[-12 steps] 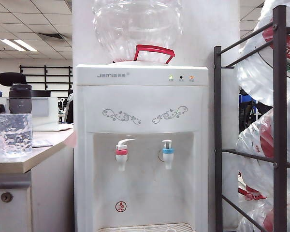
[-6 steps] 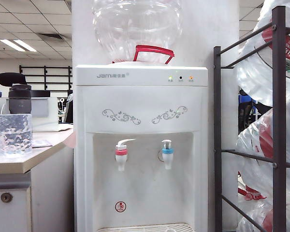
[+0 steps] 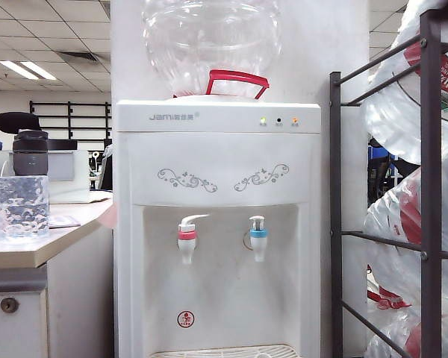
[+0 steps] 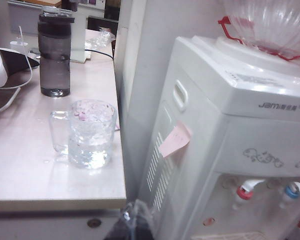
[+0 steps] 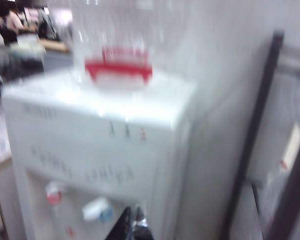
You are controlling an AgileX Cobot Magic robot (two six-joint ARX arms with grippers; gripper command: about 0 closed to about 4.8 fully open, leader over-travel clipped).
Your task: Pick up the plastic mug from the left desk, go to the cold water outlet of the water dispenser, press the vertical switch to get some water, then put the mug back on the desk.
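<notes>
At the bottom edge of the left wrist view, the left gripper (image 4: 132,222) shows only as a dark tip with its jaws brought together on nothing, hanging off the front of the desk (image 4: 50,185), apart from the mug (image 4: 91,133). The right gripper (image 5: 131,225) likewise peeks in at the edge of its blurred view, facing the dispenser (image 5: 100,130); its jaws are shut on nothing. Neither arm appears in the exterior view.

The mug stands upright near the desk's right edge, beside the dispenser's side wall, with water in it; a dark-lidded bottle (image 4: 55,55) stands well behind it. The cold outlet (image 3: 259,237) has nothing under it and its switch (image 3: 257,221) stands untouched.

Judged from this, the mug with water in it is on the desk with both grippers clear of it, so the task looks finished, or nearly so; nothing plainly remains.
</notes>
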